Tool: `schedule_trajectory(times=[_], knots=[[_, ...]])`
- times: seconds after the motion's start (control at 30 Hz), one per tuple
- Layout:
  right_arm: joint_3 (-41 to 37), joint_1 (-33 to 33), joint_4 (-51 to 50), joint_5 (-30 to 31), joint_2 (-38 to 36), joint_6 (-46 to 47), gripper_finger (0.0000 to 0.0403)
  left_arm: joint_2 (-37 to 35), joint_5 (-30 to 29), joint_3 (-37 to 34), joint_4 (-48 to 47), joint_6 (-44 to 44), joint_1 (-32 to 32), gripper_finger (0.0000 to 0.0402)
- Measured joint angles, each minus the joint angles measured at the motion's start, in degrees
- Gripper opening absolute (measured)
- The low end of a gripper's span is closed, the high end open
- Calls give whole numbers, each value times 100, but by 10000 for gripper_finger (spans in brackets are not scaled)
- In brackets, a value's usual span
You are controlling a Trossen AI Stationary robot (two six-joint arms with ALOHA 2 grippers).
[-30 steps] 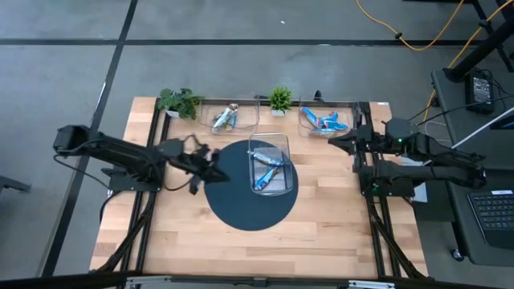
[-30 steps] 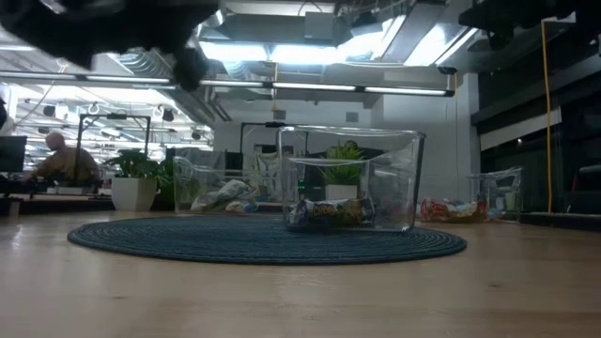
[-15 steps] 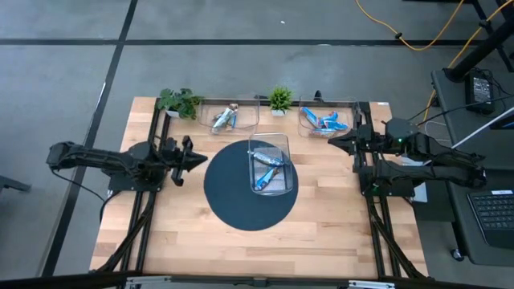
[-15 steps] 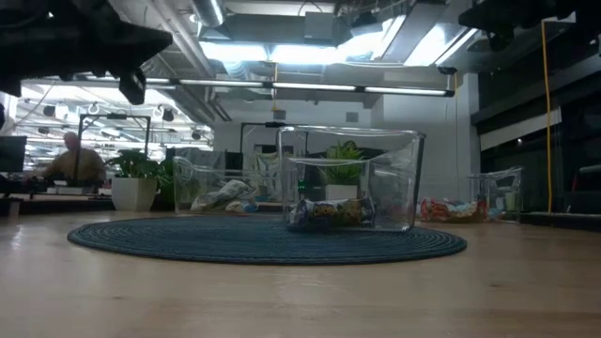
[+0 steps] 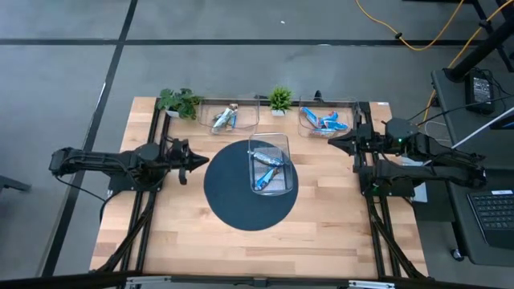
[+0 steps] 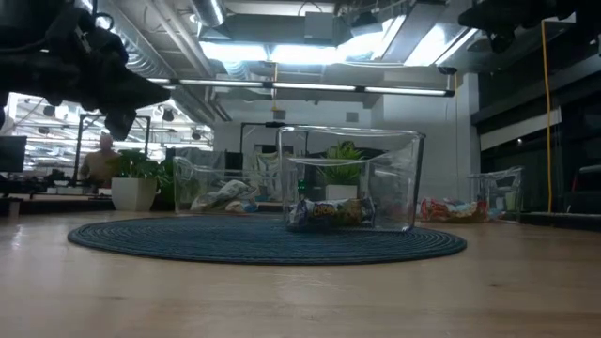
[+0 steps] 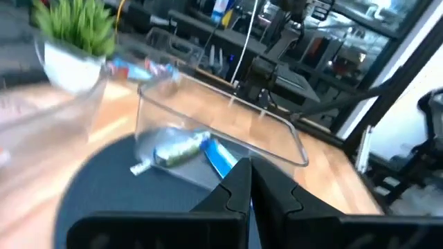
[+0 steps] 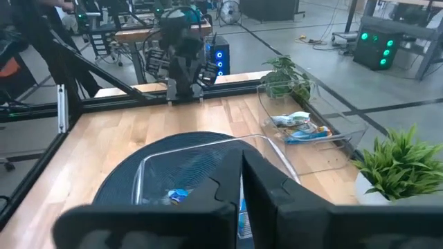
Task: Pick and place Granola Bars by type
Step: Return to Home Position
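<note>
Blue bars (image 5: 270, 166) lie sorted in bins (image 5: 250, 154); left gripper (image 5: 195, 160), jaws closed empty, has retreated off the mat (image 5: 241, 205); right gripper (image 5: 332, 140) waits closed.

Robotics lab inside an open industrial workspace. From above, a wooden tabletop (image 5: 321, 233) on a black metal frame stands on a grey concrete floor (image 5: 64, 72), with a keyboard (image 5: 491, 210) at lower right. At table level, exposed ceiling ducts (image 6: 155, 61) and strip lights (image 6: 310, 87) fill the top, and a person (image 6: 99, 161) sits among desks at far left.
</note>
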Motion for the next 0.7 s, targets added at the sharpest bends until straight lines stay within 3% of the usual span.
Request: schedule_trajectory(times=[0.17,0.43,0.7], knots=[[0,1,0,-11,0,-19,15,-14,-136,0,24,-328,0,1],[2,1,0,-22,0,41,14,-442,-147,0,652,1033,-120,8],[2,1,-8,-24,-251,-156,6,-1420,-193,0,-78,1493,-195,4]])
